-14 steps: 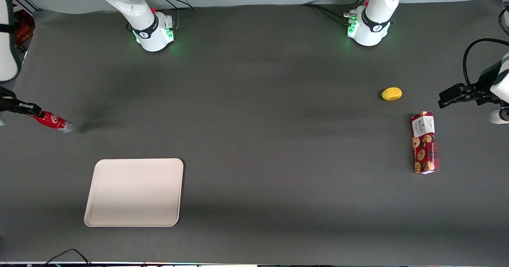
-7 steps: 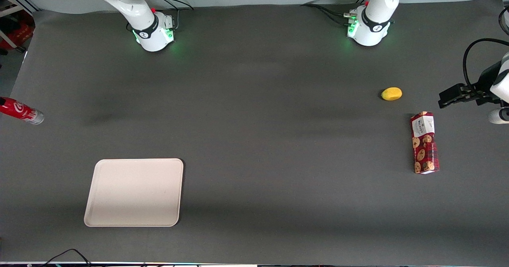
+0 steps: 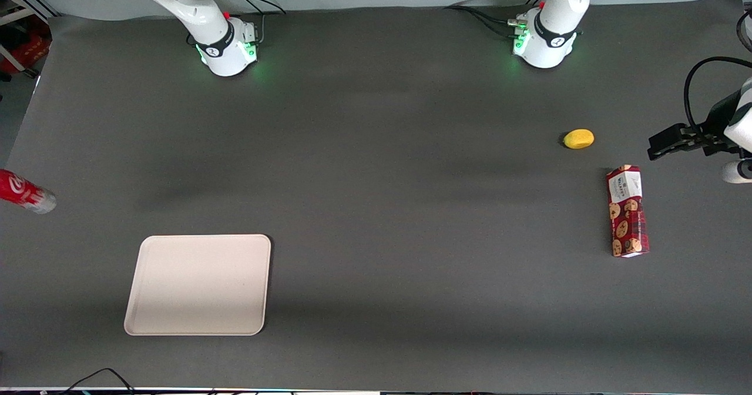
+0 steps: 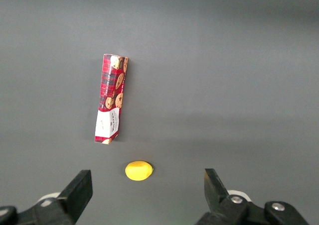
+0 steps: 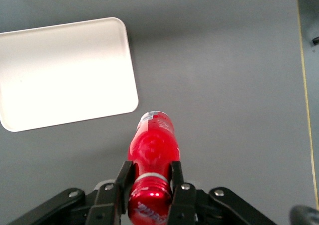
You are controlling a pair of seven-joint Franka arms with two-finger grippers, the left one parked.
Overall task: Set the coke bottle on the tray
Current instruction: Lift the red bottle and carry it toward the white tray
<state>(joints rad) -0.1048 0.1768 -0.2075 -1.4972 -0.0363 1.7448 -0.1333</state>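
Observation:
The coke bottle (image 3: 24,191), slim and red with a silvery base, shows at the working arm's edge of the front view, held above the table. In the right wrist view my gripper (image 5: 151,177) is shut on the coke bottle (image 5: 153,145) at its neck, just below the red cap, with the base pointing away from the camera. The gripper itself is out of the front view. The cream-white tray (image 3: 198,284) lies flat on the table, nearer to the front camera than the bottle. It also shows in the right wrist view (image 5: 65,73), beside the bottle and apart from it.
A red cookie box (image 3: 627,210) and a yellow lemon (image 3: 578,139) lie toward the parked arm's end of the table; both also show in the left wrist view, the box (image 4: 110,99) and the lemon (image 4: 138,170). The table edge (image 5: 306,110) runs close by the bottle.
The bottle first moved sideways toward the table's edge, taking the gripper out of the front view. It has since shifted nearer to the front camera, still held.

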